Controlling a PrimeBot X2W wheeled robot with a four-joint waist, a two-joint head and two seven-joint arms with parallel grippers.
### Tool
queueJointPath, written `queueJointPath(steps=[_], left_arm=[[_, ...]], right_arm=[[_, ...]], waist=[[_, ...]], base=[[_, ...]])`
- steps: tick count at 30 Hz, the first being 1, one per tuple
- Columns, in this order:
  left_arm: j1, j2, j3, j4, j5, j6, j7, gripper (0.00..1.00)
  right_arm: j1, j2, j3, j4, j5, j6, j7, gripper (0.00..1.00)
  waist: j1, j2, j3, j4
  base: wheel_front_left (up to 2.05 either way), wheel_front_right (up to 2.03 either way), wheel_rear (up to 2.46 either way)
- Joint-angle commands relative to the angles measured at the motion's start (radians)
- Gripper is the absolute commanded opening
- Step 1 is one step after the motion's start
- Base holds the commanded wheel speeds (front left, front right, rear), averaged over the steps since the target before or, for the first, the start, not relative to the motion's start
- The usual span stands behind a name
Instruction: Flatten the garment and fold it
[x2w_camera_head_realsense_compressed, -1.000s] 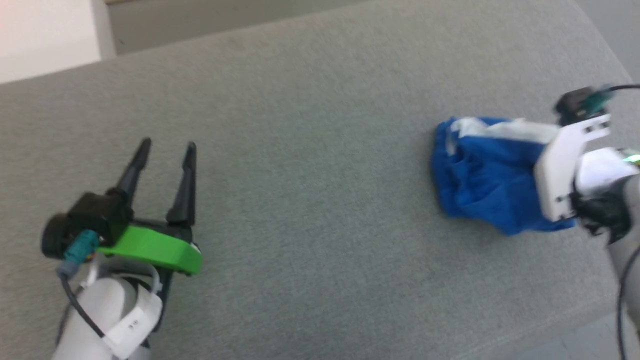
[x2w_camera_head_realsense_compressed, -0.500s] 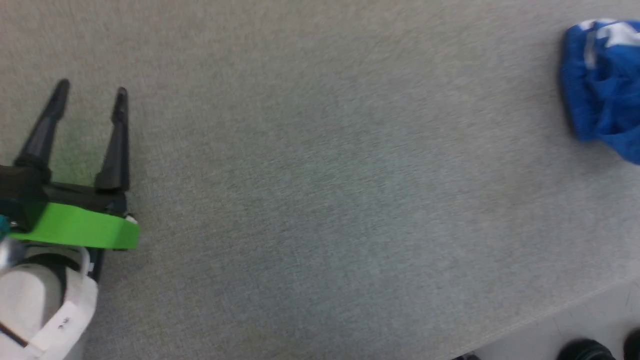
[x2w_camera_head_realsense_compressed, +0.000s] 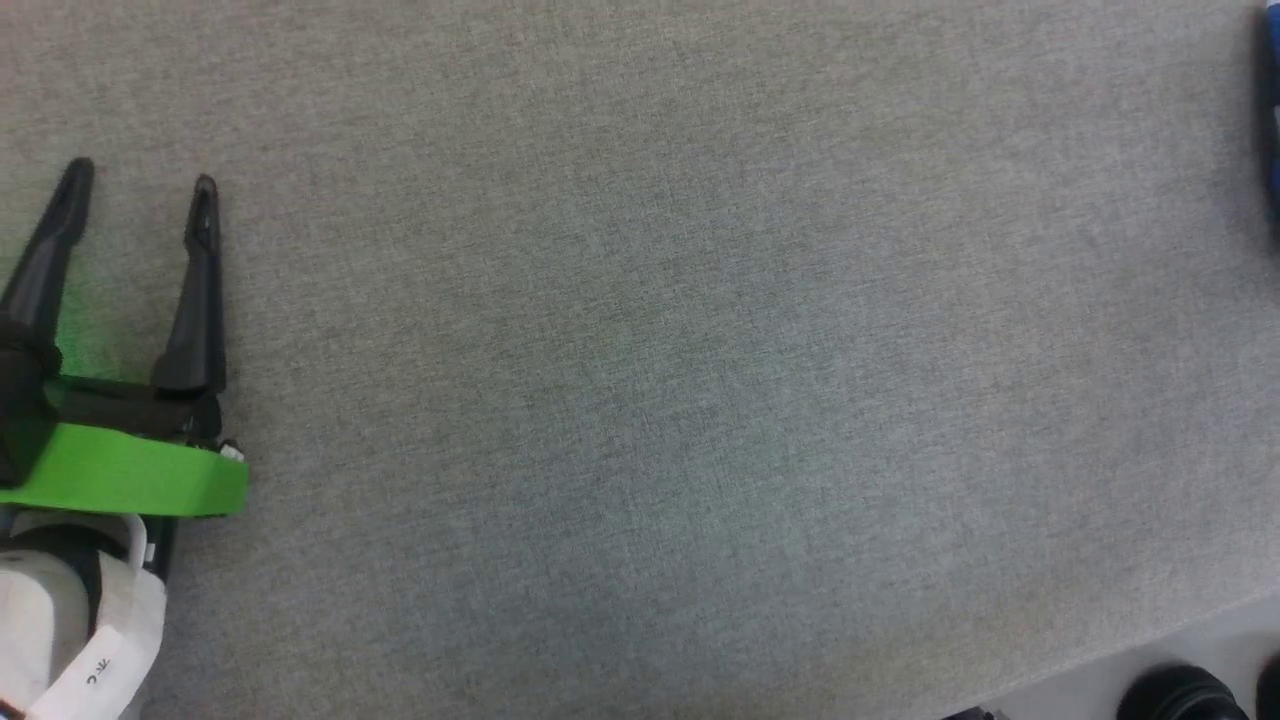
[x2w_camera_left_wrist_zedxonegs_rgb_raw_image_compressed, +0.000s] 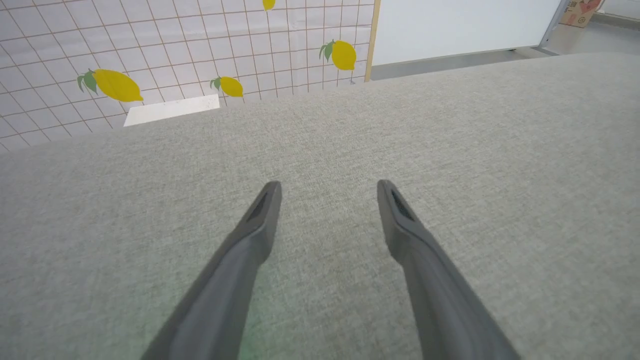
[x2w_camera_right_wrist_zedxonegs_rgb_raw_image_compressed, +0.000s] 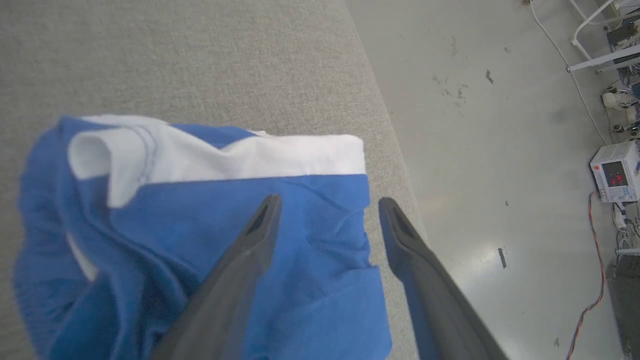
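Note:
The garment (x2w_camera_right_wrist_zedxonegs_rgb_raw_image_compressed: 175, 210) is a bright blue heap with a white band along its far side. It lies bunched on the grey table (x2w_camera_right_wrist_zedxonegs_rgb_raw_image_compressed: 200, 60), close to the table's right edge. My right gripper (x2w_camera_right_wrist_zedxonegs_rgb_raw_image_compressed: 330, 202) hovers over the heap's near right part. It is open, and the blue cloth lies crumpled below its fingertips. In the head view only a blue sliver of the garment (x2w_camera_head_realsense_compressed: 1274, 110) shows at the right border. My left gripper (x2w_camera_head_realsense_compressed: 140, 180) stands open over bare table at the far left, and the left gripper (x2w_camera_left_wrist_zedxonegs_rgb_raw_image_compressed: 327, 187) has nothing between its fingers.
Beyond the table's edge (x2w_camera_right_wrist_zedxonegs_rgb_raw_image_compressed: 395, 165) is pale floor with a white instrument box (x2w_camera_right_wrist_zedxonegs_rgb_raw_image_compressed: 612, 172) and cables. A lemon-patterned tiled wall (x2w_camera_left_wrist_zedxonegs_rgb_raw_image_compressed: 150, 50) stands behind the table. Dark round shapes (x2w_camera_head_realsense_compressed: 1180, 695) sit on the floor past the near table edge.
The head camera has swung, so the garment has slid to that view's right border and the right arm has left the picture. The left gripper stays open.

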Motion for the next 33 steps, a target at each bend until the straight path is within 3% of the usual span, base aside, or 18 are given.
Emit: queueJointPath(steps=[1,8,11,12,16,19,28,33], left_arm=[[0.009,-0.004,-0.002,0.015,-0.008,0.007,-0.011,1.0],[0.007,-0.061,-0.022,0.123,-0.037,0.012,-0.091,1.0],[0.008,-0.09,-0.027,0.182,-0.054,0.014,-0.132,1.0],[0.011,-0.121,-0.032,0.244,-0.07,0.016,-0.173,1.0],[0.013,-0.151,-0.037,0.316,-0.087,0.017,-0.212,1.0],[0.019,-0.169,-0.039,0.355,-0.096,0.018,-0.231,1.0],[0.046,-0.216,-0.041,0.434,-0.114,0.025,-0.265,1.0],[0.051,-0.233,-0.041,0.459,-0.117,0.027,-0.273,1.0]], right_arm=[[-0.017,-0.002,-0.006,-0.012,0.004,-0.001,-0.022,1.0],[-0.038,-0.008,0.033,-0.116,0.122,-0.001,-0.163,1.0],[-0.05,0.03,0.053,-0.169,0.189,-0.001,-0.218,1.0],[-0.036,0.051,0.101,-0.225,0.238,-0.001,-0.287,1.0],[0.007,0.088,0.171,-0.305,0.227,-0.001,-0.406,1.0],[0.053,0.133,0.202,-0.34,0.211,-0.001,-0.496,1.0],[0.261,0.351,0.185,-0.407,0.144,-0.001,-0.731,1.0],[0.403,0.419,0.19,-0.421,0.138,-0.001,-0.807,1.0]], waist=[[-0.0001,0.0,-0.032,0.005],[-0.0001,0.0,-0.179,0.034],[-0.0001,0.0,-0.254,0.051],[-0.0001,0.0,-0.333,0.079],[-0.0001,0.0,-0.425,0.118],[-0.0001,0.0,-0.479,0.148],[-0.0001,0.0,-0.601,0.244],[-0.0001,0.0,-0.63,0.29]], base=[[0.0,0.0,0.0],[0.0,0.0,0.0],[0.0,0.0,0.0],[0.0,0.0,0.0],[0.0,0.0,0.0],[0.0,0.0,0.0],[0.0,0.0,0.0],[0.0,0.0,0.0]])
